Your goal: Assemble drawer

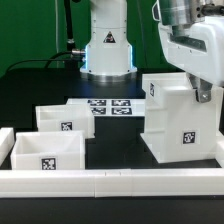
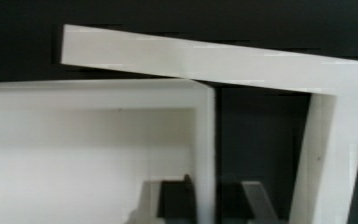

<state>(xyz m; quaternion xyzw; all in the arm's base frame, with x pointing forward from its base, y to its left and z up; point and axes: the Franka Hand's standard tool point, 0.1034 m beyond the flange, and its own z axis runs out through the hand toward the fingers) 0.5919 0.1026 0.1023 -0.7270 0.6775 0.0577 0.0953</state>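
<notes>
The drawer's tall white housing [image 1: 165,120] stands at the exterior view's right, a square tag on its front face. My gripper [image 1: 203,96] comes down on the housing's upper front edge. In the wrist view the two dark fingers [image 2: 176,200] straddle a thin upright wall of the housing [image 2: 194,55], and the gripper [image 2: 211,205] is shut on that wall. Two open-top white trays sit at the exterior view's left, one in front [image 1: 48,152] and one behind it [image 1: 62,118], both tagged and apart from the housing.
The marker board [image 1: 108,105] lies flat between the trays and the housing. A long low white rail [image 1: 110,183] edges the table's front. The arm's base [image 1: 108,50] stands at the back on the black table.
</notes>
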